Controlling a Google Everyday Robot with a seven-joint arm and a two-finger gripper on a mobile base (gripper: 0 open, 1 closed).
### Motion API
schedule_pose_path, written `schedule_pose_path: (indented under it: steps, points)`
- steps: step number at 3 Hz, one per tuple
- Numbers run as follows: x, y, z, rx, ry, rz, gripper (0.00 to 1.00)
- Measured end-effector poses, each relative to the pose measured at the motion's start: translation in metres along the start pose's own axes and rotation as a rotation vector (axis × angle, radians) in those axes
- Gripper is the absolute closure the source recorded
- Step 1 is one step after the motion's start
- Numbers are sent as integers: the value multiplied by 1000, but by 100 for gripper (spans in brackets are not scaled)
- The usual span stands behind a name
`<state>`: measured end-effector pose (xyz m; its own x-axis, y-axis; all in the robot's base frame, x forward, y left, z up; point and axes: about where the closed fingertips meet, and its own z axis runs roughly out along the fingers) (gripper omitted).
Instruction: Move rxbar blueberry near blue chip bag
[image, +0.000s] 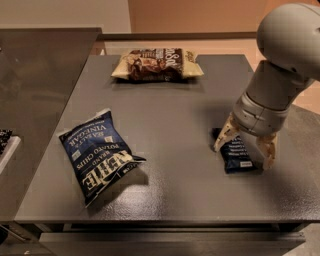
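Observation:
The rxbar blueberry (236, 155) is a small dark navy bar lying flat on the right side of the grey table (175, 110), with a white label at its near end. My gripper (244, 150) is lowered over it, open, with one tan finger on each side of the bar. A finger hides part of the bar. The blue chip bag (97, 155) is a large puffy dark blue Kettle bag with white lettering, lying on the left front of the table, well apart from the bar.
A tan-and-brown snack bag (156, 64) lies at the back middle of the table. A steel counter (35, 65) adjoins the table on the left, with a dark object (4, 140) at its near edge. The table's front edge is close to the blue chip bag.

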<state>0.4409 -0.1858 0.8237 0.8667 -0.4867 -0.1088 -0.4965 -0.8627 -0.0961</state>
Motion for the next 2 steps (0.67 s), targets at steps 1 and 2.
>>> schedule_pose_path:
  steps: [1, 2]
  points:
    - [-1, -1, -9, 0, 0, 0, 87]
    - [-1, -1, -11, 0, 0, 0, 100]
